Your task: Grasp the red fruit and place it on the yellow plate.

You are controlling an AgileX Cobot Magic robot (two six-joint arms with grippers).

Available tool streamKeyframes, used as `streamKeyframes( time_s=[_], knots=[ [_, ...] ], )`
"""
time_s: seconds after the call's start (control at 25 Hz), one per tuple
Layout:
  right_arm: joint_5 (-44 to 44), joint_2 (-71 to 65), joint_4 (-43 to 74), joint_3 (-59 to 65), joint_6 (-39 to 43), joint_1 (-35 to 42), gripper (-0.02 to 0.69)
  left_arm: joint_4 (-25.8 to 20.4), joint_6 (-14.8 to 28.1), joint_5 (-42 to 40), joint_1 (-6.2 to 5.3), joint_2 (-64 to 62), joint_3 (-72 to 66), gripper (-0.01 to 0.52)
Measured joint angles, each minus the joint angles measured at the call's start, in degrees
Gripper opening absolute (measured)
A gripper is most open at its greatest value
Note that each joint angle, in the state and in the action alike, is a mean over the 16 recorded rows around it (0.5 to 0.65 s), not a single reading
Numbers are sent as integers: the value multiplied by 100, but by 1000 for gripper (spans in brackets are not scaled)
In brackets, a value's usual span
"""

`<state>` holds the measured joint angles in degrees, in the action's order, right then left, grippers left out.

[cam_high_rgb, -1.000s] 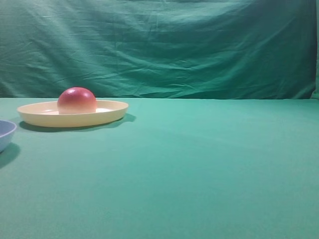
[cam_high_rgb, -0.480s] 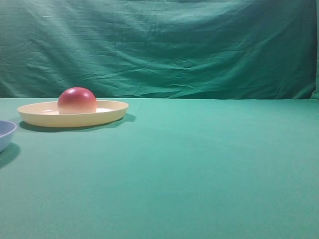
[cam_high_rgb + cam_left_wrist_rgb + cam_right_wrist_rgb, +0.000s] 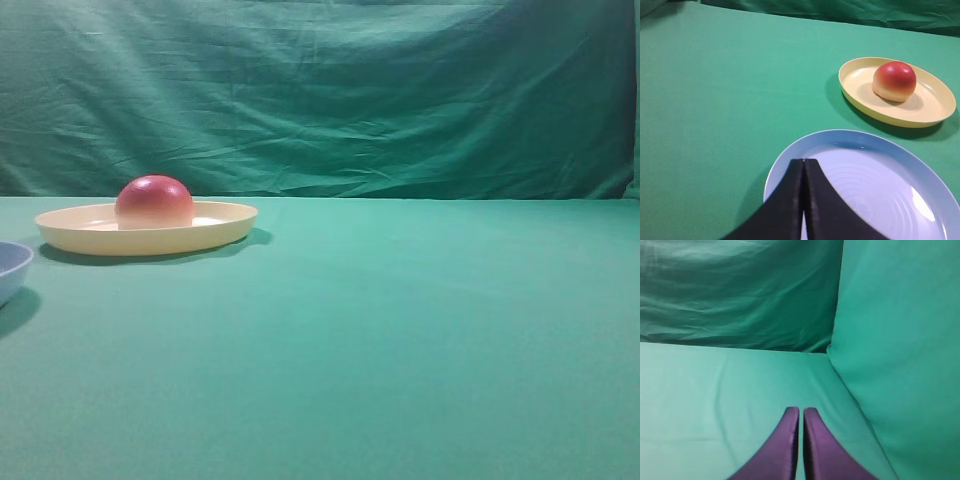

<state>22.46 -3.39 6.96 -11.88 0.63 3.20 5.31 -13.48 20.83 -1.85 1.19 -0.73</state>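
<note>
The red fruit (image 3: 154, 202) rests flat side down on the yellow plate (image 3: 220, 228) at the left of the exterior view, and nothing touches it. From the left wrist view the fruit (image 3: 894, 81) sits left of centre in that plate (image 3: 935, 95). My left gripper (image 3: 803, 161) is shut and empty, hovering above a light blue dish well short of the plate. My right gripper (image 3: 801, 410) is shut too, with nothing in it, over bare green cloth. Neither gripper shows in the exterior view.
A light blue dish (image 3: 880, 150) lies under my left gripper; its rim (image 3: 12, 262) shows at the exterior view's left edge. A green cloth backdrop (image 3: 330, 95) hangs behind the table. In the right wrist view a cloth wall (image 3: 900, 340) rises on the right.
</note>
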Motion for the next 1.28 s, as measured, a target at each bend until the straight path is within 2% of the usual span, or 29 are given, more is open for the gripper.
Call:
streamKeyframes(
  time_s=[0.48, 1.28],
  knots=[
    [-391, 395, 0, 1226, 212, 1, 0, 0, 0, 0, 0, 0, 0, 0],
    [-139, 395, 0, 1333, 290, 1, 0, 0, 0, 0, 0, 0, 0, 0]
  ],
)
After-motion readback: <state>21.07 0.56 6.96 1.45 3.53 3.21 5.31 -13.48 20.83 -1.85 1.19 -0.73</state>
